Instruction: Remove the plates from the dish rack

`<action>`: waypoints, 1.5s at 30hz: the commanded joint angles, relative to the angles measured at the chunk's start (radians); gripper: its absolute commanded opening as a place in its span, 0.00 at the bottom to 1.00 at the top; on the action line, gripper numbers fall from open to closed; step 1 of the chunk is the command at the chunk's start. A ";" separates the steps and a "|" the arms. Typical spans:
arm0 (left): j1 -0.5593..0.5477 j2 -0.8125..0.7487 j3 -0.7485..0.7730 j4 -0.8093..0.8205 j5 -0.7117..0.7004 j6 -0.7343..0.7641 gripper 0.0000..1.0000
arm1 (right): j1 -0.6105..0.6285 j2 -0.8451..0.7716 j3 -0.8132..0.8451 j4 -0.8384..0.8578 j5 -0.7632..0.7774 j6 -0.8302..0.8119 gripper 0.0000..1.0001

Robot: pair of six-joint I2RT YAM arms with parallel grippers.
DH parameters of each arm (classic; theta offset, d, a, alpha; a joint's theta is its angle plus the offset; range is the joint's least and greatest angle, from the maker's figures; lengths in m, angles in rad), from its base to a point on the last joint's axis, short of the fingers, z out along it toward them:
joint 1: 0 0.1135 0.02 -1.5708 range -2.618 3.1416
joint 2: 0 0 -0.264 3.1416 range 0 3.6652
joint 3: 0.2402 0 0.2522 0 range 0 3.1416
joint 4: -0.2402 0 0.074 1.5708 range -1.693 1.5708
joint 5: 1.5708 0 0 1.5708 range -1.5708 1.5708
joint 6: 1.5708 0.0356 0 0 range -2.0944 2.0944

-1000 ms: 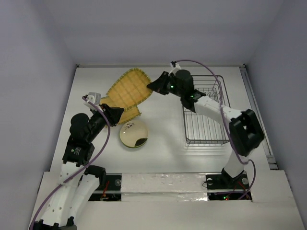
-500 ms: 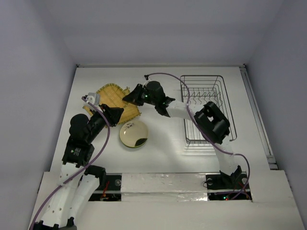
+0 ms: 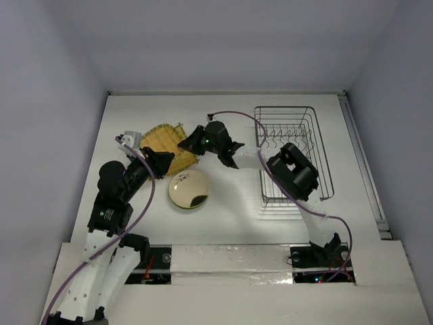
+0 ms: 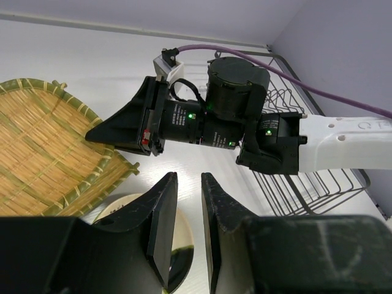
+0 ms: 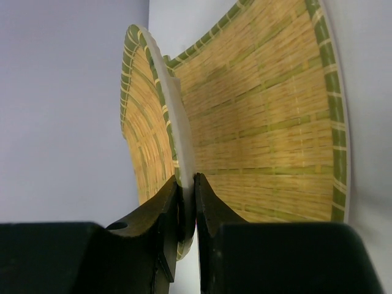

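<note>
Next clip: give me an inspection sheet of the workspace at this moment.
Surface: white table, no spills seen.
Job's things: dish rack at right, no plates seen in it; held yellow plate close against second yellow plate; cream plate with dark patch, flat on the table.
Clutter: nothing seen.
Grippers: right gripper, jaws shut on the held yellow plate's rim; left gripper empty, jaws slightly apart, near the cream plate.
Cables: purple cable on each arm, no snag seen.
Surroundings: plain walls.
</note>
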 commanded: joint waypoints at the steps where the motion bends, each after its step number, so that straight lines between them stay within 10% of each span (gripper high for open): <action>1: -0.001 -0.007 0.037 0.036 0.008 0.006 0.19 | 0.015 -0.020 -0.003 0.108 0.027 0.044 0.14; 23: -0.001 -0.012 0.037 0.034 0.010 0.004 0.20 | 0.015 -0.032 -0.045 0.065 0.059 0.064 0.39; 30: -0.001 -0.012 0.038 0.034 0.011 0.004 0.20 | 0.015 -0.071 -0.077 0.063 0.088 0.051 1.00; 45: -0.001 -0.010 0.037 0.036 0.008 0.004 0.24 | 0.015 -0.184 -0.091 -0.058 0.185 -0.080 1.00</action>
